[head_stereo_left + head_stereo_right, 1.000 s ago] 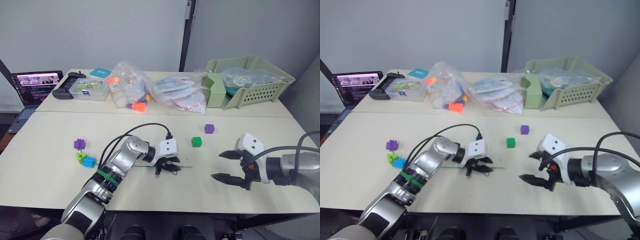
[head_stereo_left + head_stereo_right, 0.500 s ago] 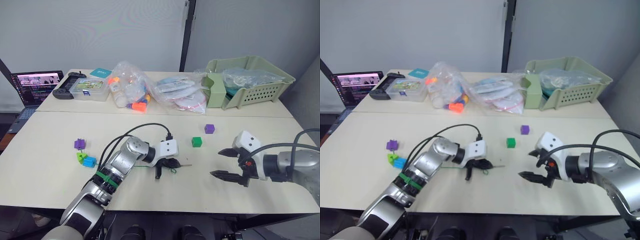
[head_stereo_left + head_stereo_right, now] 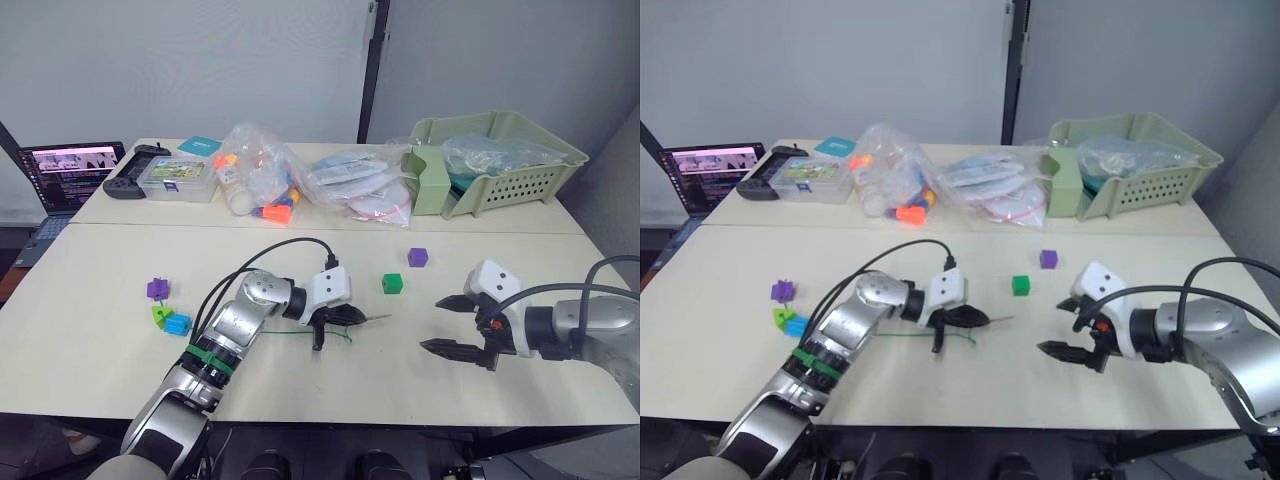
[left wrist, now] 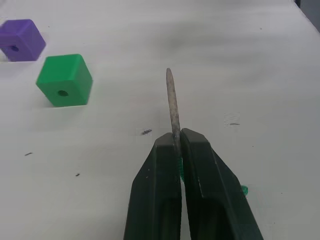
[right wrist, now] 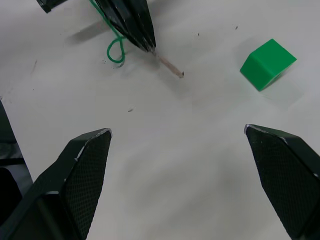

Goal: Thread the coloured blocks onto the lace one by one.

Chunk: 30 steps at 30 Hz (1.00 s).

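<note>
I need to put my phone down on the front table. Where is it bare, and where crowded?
Bare: the near-left table below the lime green block, and between the left gripper and right gripper. Crowded: the back row, laptop to basket.

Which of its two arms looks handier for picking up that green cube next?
The right. Its gripper hangs open beside the dark green block and holds nothing, while the left gripper is shut on the lace, tip pointing forward.
</note>
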Each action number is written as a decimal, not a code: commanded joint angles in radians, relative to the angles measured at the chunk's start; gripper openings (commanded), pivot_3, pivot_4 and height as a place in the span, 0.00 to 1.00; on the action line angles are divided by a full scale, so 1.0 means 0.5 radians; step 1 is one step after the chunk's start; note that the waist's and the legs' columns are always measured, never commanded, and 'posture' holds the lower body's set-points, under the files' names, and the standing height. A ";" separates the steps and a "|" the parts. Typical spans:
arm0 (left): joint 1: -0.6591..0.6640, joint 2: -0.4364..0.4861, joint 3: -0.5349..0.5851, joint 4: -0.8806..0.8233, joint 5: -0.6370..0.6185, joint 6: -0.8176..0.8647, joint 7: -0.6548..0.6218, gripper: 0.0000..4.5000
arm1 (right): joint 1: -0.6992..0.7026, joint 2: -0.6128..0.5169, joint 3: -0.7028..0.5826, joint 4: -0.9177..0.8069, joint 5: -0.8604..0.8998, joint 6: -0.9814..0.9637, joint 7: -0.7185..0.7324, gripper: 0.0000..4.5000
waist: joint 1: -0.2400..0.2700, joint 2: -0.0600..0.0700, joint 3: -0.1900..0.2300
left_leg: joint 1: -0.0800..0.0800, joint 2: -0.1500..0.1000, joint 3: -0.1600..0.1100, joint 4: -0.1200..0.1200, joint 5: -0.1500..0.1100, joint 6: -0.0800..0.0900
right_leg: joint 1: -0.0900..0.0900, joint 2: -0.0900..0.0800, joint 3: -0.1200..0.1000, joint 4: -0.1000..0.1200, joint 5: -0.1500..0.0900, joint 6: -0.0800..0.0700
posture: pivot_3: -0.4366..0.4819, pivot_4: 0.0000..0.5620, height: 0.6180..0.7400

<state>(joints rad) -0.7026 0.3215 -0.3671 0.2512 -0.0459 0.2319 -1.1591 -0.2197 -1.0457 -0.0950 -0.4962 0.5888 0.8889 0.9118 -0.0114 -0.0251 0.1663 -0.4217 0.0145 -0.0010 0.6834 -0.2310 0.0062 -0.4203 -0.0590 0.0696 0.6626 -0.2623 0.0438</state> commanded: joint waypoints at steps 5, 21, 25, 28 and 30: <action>-0.004 0.129 0.030 -0.232 -0.058 0.118 -0.054 0.01 | -0.239 -0.065 0.197 0.222 -0.300 -0.248 0.039 1.00 | -0.006 0.000 0.000 | 0.000 0.000 0.000 0.000 0.000 0.000 | 0.000 0.000 0.000 0.000 0.000 0.000 | 0.48 0.27 0.98; 0.083 0.234 0.022 -0.516 -0.067 0.429 0.055 0.01 | -1.613 0.621 0.795 2.194 -1.232 -1.135 0.064 1.00 | -0.016 0.001 0.000 | 0.001 0.000 0.004 -0.005 0.001 0.000 | -0.005 -0.002 0.002 0.003 0.001 -0.002 | 0.48 0.27 0.98; 0.127 0.252 0.040 -0.570 -0.072 0.470 0.108 0.01 | -1.551 0.764 0.522 2.232 -1.142 -0.981 -0.241 1.00 | 0.006 0.001 -0.001 | -0.001 0.000 -0.001 -0.006 0.001 0.000 | -0.007 -0.003 -0.001 0.005 0.003 -0.004 | 0.48 0.27 0.98; 0.136 0.258 0.040 -0.589 -0.090 0.485 0.129 0.01 | -1.370 0.880 0.303 2.061 -1.062 -0.830 -0.502 1.00 | 0.015 0.001 -0.001 | -0.001 0.000 -0.002 -0.008 0.001 0.000 | -0.006 -0.005 -0.002 0.004 0.003 -0.004 | 0.48 0.27 0.98; 0.132 0.259 0.034 -0.584 -0.096 0.483 0.137 0.01 | -1.239 0.973 0.175 1.912 -1.016 -0.750 -0.668 1.00 | 0.013 0.002 -0.001 | -0.001 -0.001 -0.002 -0.007 0.001 0.000 | -0.006 -0.005 -0.001 0.004 0.003 -0.004 | 0.48 0.27 0.98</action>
<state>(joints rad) -0.6245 0.4522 -0.3669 -0.0053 -0.0808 0.4726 -1.1001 -0.8567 -0.5748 0.0494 0.5339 0.0492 0.4830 0.6453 -0.0050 -0.0243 0.1660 -0.4221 0.0138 -0.0019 0.6798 -0.2304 0.0061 -0.4232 -0.0613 0.0690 0.6647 -0.2608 0.0421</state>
